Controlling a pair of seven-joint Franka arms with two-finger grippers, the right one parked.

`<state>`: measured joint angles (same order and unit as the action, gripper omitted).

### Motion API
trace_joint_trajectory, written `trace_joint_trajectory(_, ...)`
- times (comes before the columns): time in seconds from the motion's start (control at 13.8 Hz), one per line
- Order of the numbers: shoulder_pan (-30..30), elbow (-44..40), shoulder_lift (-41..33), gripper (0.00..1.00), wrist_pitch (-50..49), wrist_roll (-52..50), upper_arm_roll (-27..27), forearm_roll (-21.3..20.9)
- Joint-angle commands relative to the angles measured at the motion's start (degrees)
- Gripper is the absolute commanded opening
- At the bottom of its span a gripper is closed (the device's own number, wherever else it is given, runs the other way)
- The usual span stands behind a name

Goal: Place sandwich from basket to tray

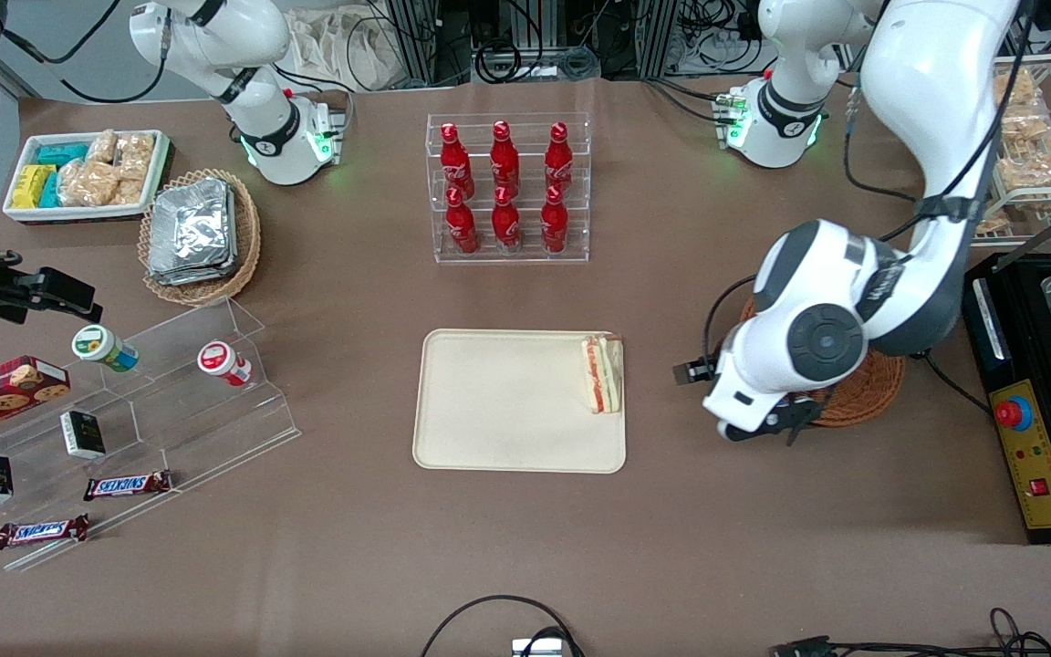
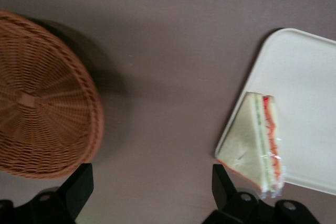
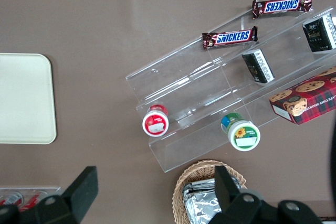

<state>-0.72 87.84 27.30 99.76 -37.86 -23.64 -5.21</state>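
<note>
Front view shows the sandwich lying on the tray, at the tray edge nearest the working arm's end of the table, one corner at or slightly over the rim. I read this as the transfer itself being complete: the item is out of the basket and rests on the tray surface.

The left wrist camera confirms it. The sandwich sits on the tray with its pale bread face toward the basket and the red and green filling layers visible along the top; its wrapper corner overhangs the rim by a little. The basket shows bare weave across all of its visible interior, with nothing in it that I can see. Bare tablecloth separates basket and tray.

The gripper hangs above the cloth between the basket and the tray, with its fingers spread wide and nothing between them. In the front view the gripper is just beside the basket, mostly covered by the arm's wrist, and well apart from the sandwich.

My assessment: the placement is done and the release is made. What remains, if anything, is clearing the arm from the work area. The slight overhang at the rim is the only defect I note; the sandwich appears stable as it lies.
</note>
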Motion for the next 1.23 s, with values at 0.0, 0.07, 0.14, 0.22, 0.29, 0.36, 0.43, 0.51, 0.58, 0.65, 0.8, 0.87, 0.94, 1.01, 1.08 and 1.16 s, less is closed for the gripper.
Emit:
trace_joint_trajectory(0.0, 4.57, 11.35, -9.60, 1.00, 3.58, 4.97, -0.44, 0.46)
trace_joint_trajectory(0.07, 6.24, 16.34, -13.89, 1.00, 6.38, 7.08, -0.44, 0.81)
trace_joint_trajectory(0.14, 7.48, 21.79, -18.46, 1.00, 9.81, 9.01, -0.44, 2.21)
trace_joint_trajectory(0.22, 8.62, 26.46, -22.33, 1.00, 12.45, 10.94, -0.44, 3.88)
trace_joint_trajectory(0.29, 9.59, 29.72, -25.42, 1.00, 13.87, 13.23, -0.35, 5.02)
trace_joint_trajectory(0.36, 10.21, 31.06, -27.36, 1.00, 13.71, 15.34, -0.18, 5.99)
trace_joint_trajectory(0.43, 11.52, 31.07, -28.43, 1.00, 13.10, 17.45, -0.17, 6.70)
trace_joint_trajectory(0.51, 12.84, 30.46, -28.79, 1.00, 12.14, 18.86, -0.09, 7.23)
trace_joint_trajectory(0.58, 13.98, 29.15, -28.79, 1.00, 10.73, 19.57, -0.09, 7.32)
trace_joint_trajectory(0.65, 14.69, 27.75, -28.62, 1.00, 9.24, 20.27, 0.09, 7.23)
trace_joint_trajectory(0.8, 16.88, 25.63, -28.26, 1.00, 7.04, 23.34, 0.18, 7.23)
trace_joint_trajectory(0.87, 17.76, 25.10, -28.26, 1.00, 6.24, 24.40, 0.18, 7.06)
trace_joint_trajectory(0.94, 18.29, 24.57, -28.35, 1.00, 5.89, 24.67, 0.18, 6.80)
trace_joint_trajectory(1.01, 18.91, 23.53, -28.00, 1.00, 5.80, 24.76, 0.18, 6.79)
trace_joint_trajectory(1.08, 19.09, 21.43, -26.61, 1.00, 5.36, 25.29, 0.18, 6.36)
trace_joint_trajectory(1.16, 18.74, 19.06, -25.03, 1.00, 3.97, 25.64, 0.00, 5.48)
